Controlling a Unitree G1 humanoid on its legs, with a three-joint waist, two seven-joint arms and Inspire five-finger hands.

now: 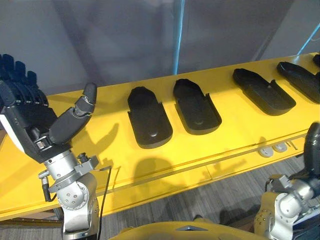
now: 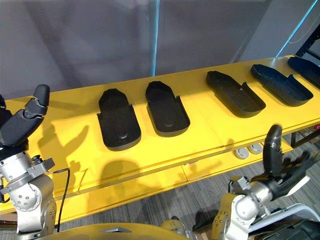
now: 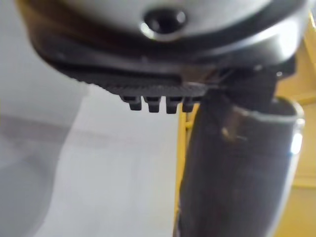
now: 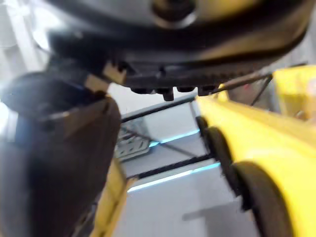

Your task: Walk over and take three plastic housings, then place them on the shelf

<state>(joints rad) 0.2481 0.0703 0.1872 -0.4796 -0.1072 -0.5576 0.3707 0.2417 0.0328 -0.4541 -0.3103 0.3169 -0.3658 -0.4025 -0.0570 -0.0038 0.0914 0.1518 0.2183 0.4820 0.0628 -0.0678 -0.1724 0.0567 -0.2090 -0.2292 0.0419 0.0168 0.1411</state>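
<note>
Yellow flat bench (image 1: 100, 172) | black slipper-shaped plastic housings (image 1: 149, 119) in row | left hand (image 1: 31, 120) splayed, empty | right hand (image 2: 286, 174) likewise

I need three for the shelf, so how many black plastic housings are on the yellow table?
5 housings: two side by side in the middle, two further right, one cut off at the view's right edge. More may lie beyond.

long yellow flat table (image 1: 235, 145): near strip free | black scoop-shaped plastic housings (image 1: 148, 120) obstruct its far half, gaps between | grey wall (image 1: 125, 40) closes behind it
</note>
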